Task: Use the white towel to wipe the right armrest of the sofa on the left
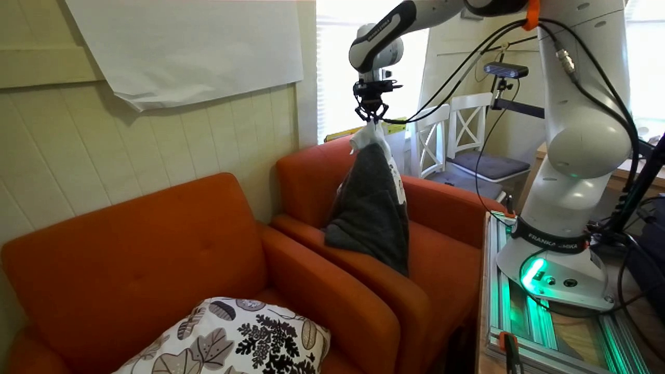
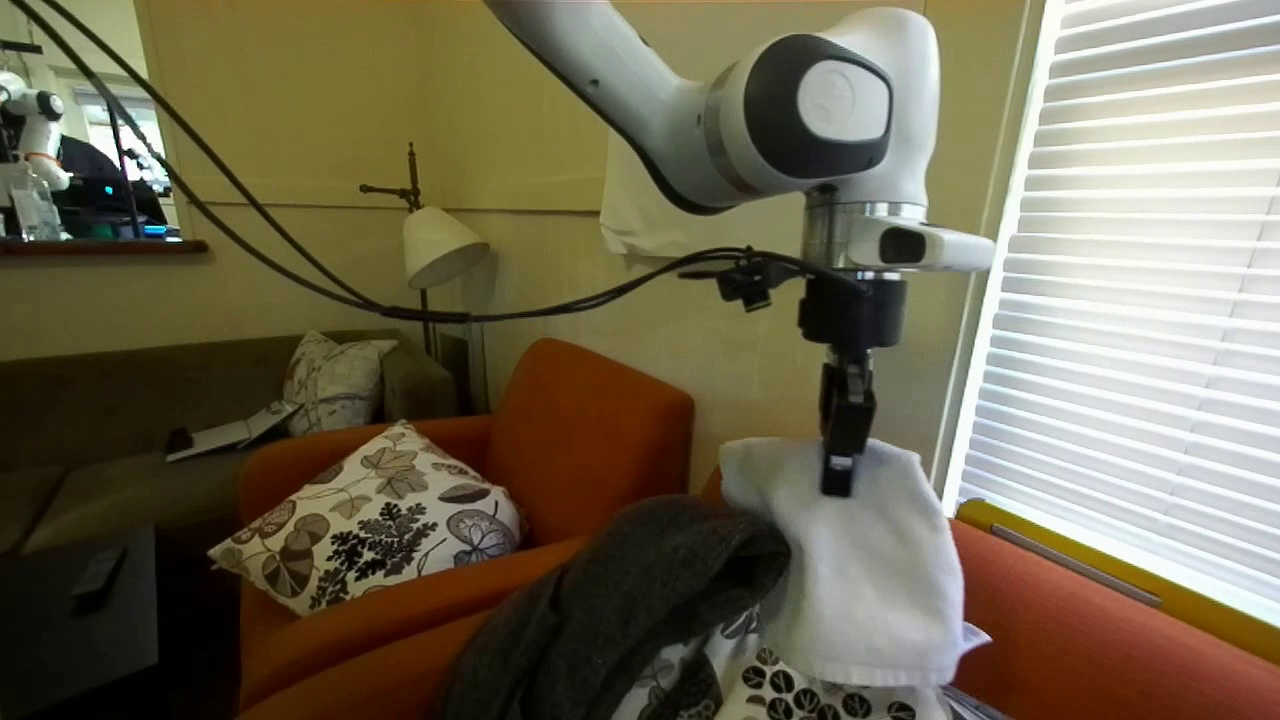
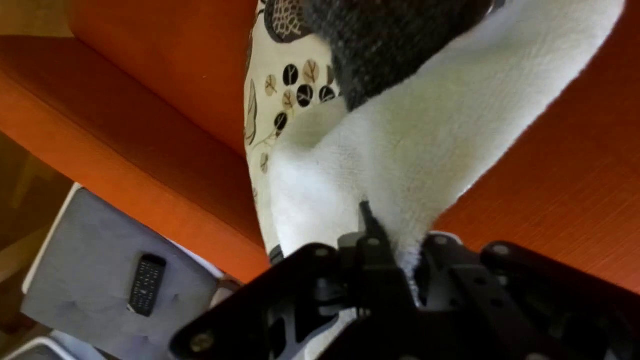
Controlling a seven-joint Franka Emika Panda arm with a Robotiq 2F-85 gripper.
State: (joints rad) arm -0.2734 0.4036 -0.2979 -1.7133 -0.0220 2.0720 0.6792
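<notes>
My gripper (image 1: 371,117) is shut on the white towel (image 1: 370,134) above the orange sofa by the window. In an exterior view the gripper (image 2: 838,478) pinches the towel (image 2: 870,580), which hangs over a patterned pillow and beside a dark grey blanket. In the wrist view the towel (image 3: 360,160) runs between the fingers of the gripper (image 3: 397,235); one fingertip is partly hidden by cloth. The sofa on the left (image 1: 140,259) is orange. Its right armrest (image 1: 332,291) lies against the neighbouring sofa's armrest and also shows in an exterior view (image 2: 420,605). The towel is apart from this armrest.
The grey blanket (image 1: 369,208) drapes over the near armrest of the window sofa (image 1: 441,259). A patterned pillow (image 1: 249,337) lies on the left sofa. Another pillow (image 3: 280,95) lies under the towel. White chairs (image 1: 467,124) stand behind. Black cables (image 2: 420,315) hang from the arm.
</notes>
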